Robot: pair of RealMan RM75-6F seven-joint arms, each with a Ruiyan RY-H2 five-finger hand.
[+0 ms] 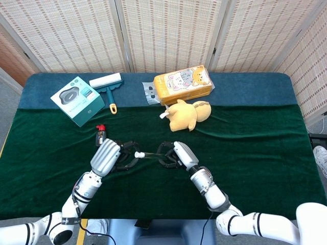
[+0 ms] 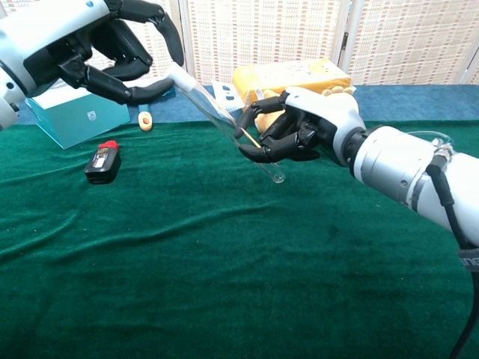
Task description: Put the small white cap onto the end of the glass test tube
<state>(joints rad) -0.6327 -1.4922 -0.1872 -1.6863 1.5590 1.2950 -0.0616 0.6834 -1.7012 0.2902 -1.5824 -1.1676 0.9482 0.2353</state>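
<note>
My right hand [image 2: 303,131] [image 1: 176,154] grips a clear glass test tube [image 2: 228,125] above the green cloth, tilted with its open end up to the left. My left hand [image 2: 112,52] [image 1: 113,156] pinches the small white cap [image 2: 177,75] [image 1: 138,153] and presses it against the tube's upper end. In the chest view the cap looks seated on the tube mouth; how deep it sits I cannot tell. The tube's rounded lower end [image 2: 277,177] sticks out below my right hand.
A small black device with a red tip [image 2: 102,161] lies on the cloth at the left. Behind stand a teal box [image 1: 77,100], a lint roller [image 1: 107,84], an orange cat-print pack [image 1: 183,83] and a yellow plush toy [image 1: 188,115].
</note>
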